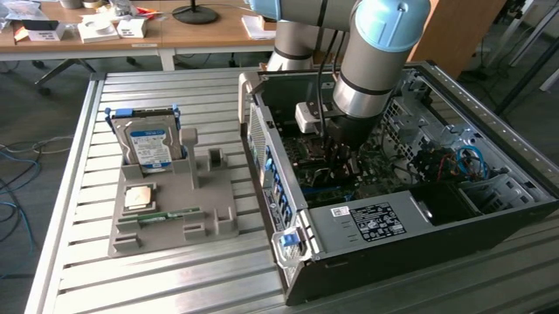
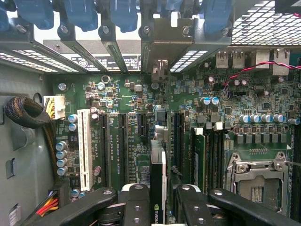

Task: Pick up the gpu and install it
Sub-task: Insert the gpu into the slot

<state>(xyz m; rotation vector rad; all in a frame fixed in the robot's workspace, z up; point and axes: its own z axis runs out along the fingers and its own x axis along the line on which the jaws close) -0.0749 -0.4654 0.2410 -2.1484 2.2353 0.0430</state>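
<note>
Wrist view first: firm clamp of the end effector [image 2: 157,205] on the gpu [image 2: 158,165], pinched edge-on between both fingers [image 2: 136,207]. Done with the pickup, clearly. Hanging right under the end effector over the green motherboard [image 2: 117,94], lined up with one of the long black slots, with what looks like its silvery bracket [image 2: 163,44] out ahead at the rear slot openings. Can't tell whether fully seated or just resting above the slot, so calling the install unfinished, no letting go yet.

Exterior view: buried deep inside the open pc case [image 1: 393,229], well away from the hard drive [image 1: 148,144] and grey holder [image 1: 175,196] over on the tabletop [image 1: 175,281].

Writing-wise: looks like the Nvidia logo on the card edge, right between the fingers. Can't read the white sticker [image 1: 376,221] on the case or the board print, too small.
</note>
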